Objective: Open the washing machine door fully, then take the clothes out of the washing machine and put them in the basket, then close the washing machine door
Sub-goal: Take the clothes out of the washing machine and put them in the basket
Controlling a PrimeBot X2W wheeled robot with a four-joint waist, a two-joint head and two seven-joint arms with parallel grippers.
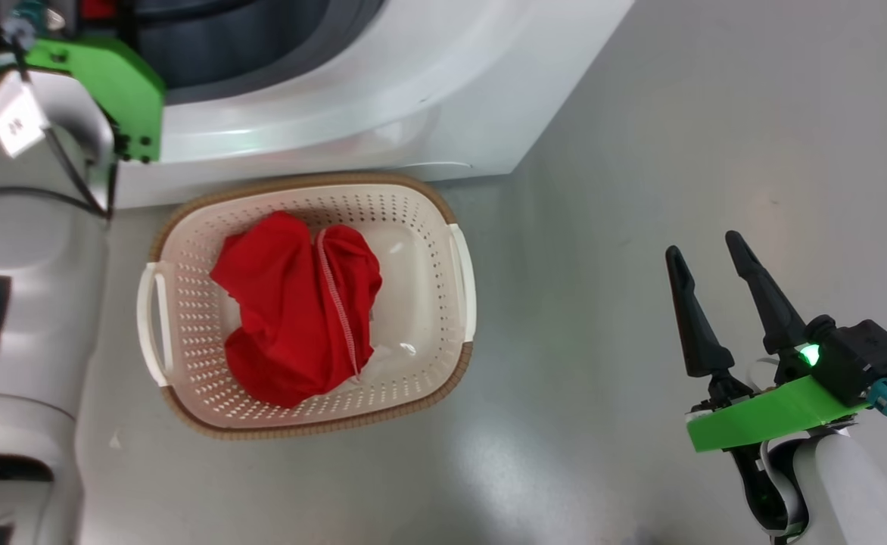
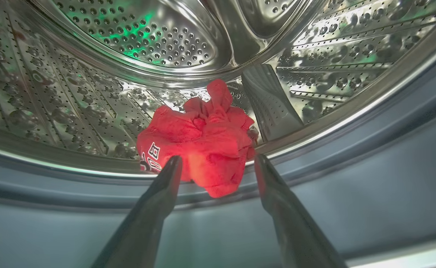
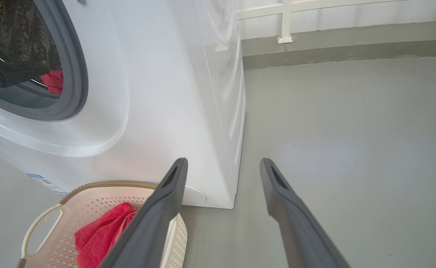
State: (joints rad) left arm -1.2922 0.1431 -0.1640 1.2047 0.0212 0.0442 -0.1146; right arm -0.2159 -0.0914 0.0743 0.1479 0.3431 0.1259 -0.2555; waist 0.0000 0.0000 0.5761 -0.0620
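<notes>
A crumpled red garment [image 2: 199,137] with white lettering lies at the front lip of the steel drum of the washing machine [image 2: 136,41]. My left gripper [image 2: 216,163] is open, its fingers either side of the garment's near edge without closing on it. Another red garment [image 1: 300,306] with white trim lies in the cream basket [image 1: 455,363] on the floor in front of the washing machine [image 1: 353,98]. Out to the right, my right gripper [image 1: 708,250] hangs open and empty over the floor. The washing machine door is out of view.
The basket [image 3: 39,223] stands against the machine's white front [image 3: 147,93], below the grey-ringed opening [image 3: 74,70]. My left forearm [image 1: 27,250] reaches up along the left edge into the opening. Grey floor [image 3: 344,130] runs right to a wall with a white rail.
</notes>
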